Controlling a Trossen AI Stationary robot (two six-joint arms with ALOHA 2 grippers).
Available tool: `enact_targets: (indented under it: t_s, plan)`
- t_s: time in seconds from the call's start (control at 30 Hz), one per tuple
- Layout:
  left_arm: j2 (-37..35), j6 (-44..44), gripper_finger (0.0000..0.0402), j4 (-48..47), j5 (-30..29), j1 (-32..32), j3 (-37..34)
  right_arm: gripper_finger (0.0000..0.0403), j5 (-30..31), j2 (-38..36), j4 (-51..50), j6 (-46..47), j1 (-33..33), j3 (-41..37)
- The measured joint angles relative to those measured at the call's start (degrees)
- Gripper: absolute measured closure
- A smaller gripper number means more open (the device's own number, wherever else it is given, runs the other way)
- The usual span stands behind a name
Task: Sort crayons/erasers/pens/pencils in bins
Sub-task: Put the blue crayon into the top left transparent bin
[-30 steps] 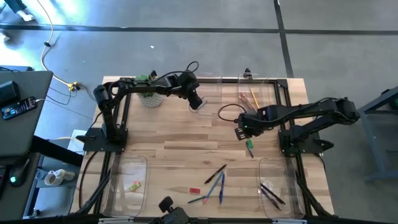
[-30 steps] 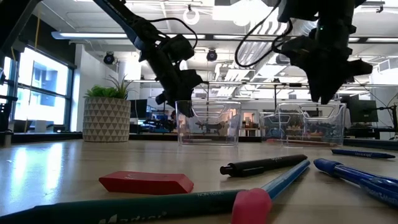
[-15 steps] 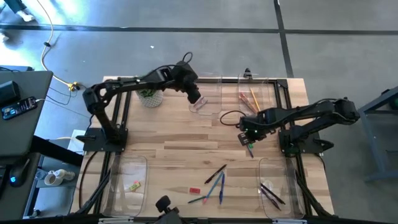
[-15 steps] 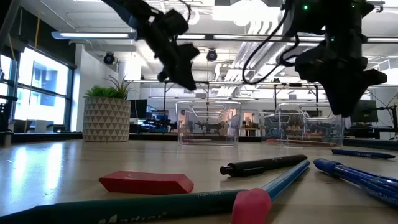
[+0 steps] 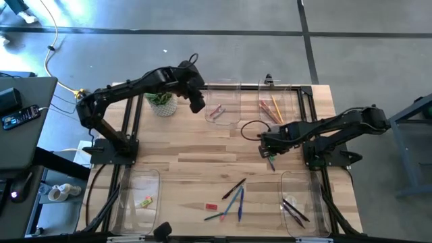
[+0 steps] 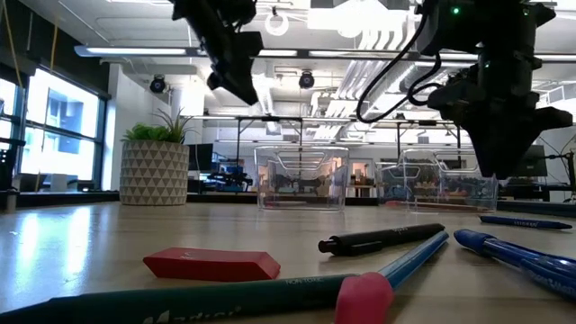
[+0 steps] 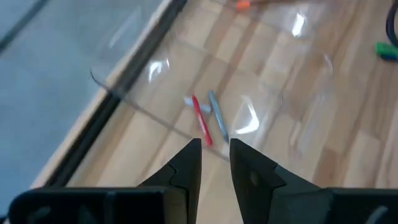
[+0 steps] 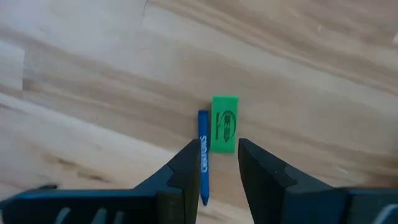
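Right gripper (image 8: 214,163), fingers parted and empty, hangs over a green eraser (image 8: 224,123) and a blue crayon (image 8: 203,155) printed "CRAYONS", lying side by side at 3 o'clock on the tabletop (image 5: 202,152). Left gripper (image 7: 214,163), fingers slightly apart and empty, is up high just left of the 12 o'clock bin (image 5: 233,89) holding red and bluish crayons (image 7: 200,119).

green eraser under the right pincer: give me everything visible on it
The green eraser is a small bright-green rectangular block with dark printed lettering on its top face. It lies flat on the wooden table, right alongside a blue crayon, whether touching I cannot tell. The right pincer hangs above it, fingers parted, not touching it.
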Motion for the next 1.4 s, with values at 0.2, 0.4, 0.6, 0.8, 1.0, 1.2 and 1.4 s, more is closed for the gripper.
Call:
enact_targets:
  t_s: [0.2,0.4,0.6,0.8,1.0,1.2,1.4]
  plan:
    - [-0.2,0.0,0.0327,-2.8,1.0,-0.5,-0.1,0.0303,2.8,0.4,-0.1,-0.8,-0.2,0.0]
    - [-0.2,0.0,0.0327,-2.8,1.0,-0.8,-0.1,0.0267,1.8,2.4,-0.3,-1.7,-0.2,0.0]
    - [-0.2,0.0,0.0328,-2.8,0.9,-0.9,-0.1,0.0226,-1.5,5.3,0.4,-4.4,-0.1,0.0]
    - [-0.2,0.0,0.0328,-2.8,0.4,-0.8,-0.1,0.0225,-5.2,7.8,3.2,-5.8,0.4,0.0]
    - [-0.2,0.0,0.0328,-2.8,0.3,-0.8,-0.1,0.024,-7.8,10.3,4.9,-2.9,2.6,0.0]
    - [-0.2,0.0,0.0328,-2.7,0.3,-0.8,-0.1,0.0255,-8.1,12.4,6.1,0.2,5.5,0.0]
    - [-0.2,0.0,0.0328,-2.7,0.3,-0.8,-0.1,0.0265,-8.2,15.5,6.5,2.8,7.1,0.0]
